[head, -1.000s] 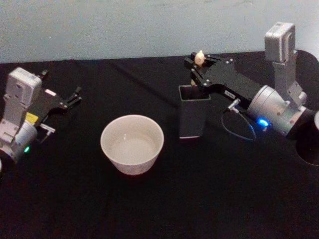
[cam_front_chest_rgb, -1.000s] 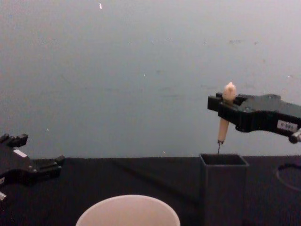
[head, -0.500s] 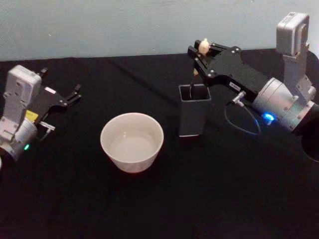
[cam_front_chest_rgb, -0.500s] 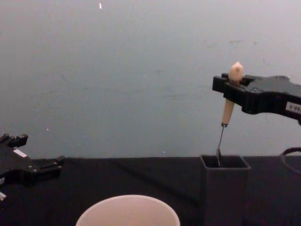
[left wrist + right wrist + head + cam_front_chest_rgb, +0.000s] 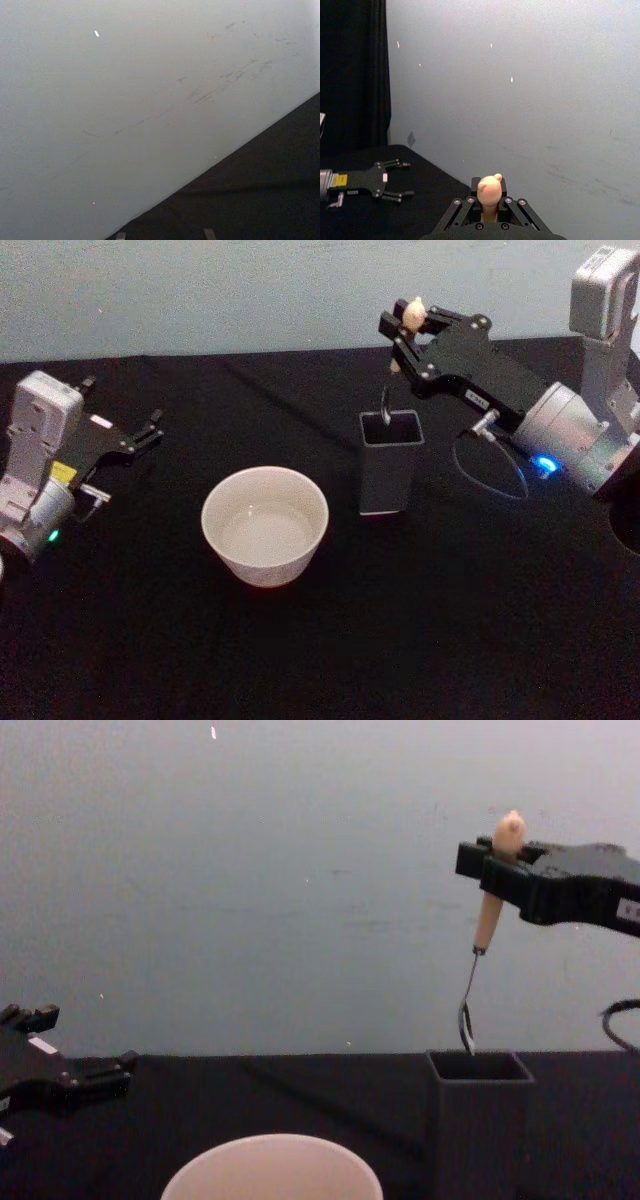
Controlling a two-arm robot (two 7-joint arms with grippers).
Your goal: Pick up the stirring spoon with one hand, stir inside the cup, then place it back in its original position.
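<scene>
Lifting the spoon [image 5: 487, 920] higher with my right gripper [image 5: 495, 860], fingers squeezing its handle; its bowl is just leaving the holder [image 5: 478, 1120] below them, so the cup [image 5: 265, 525] is coming next. My left gripper [image 5: 155, 430] is resting far off, fingers spread.

Base of cup [image 5: 272, 1167] below chest view

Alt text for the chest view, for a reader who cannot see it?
The right gripper, high on the right, grips the stirring spoon by its handle, the bowl hanging at the mouth of the dark grey holder. The cup shows its rim at bottom centre; the open left gripper sits low at left.
</scene>
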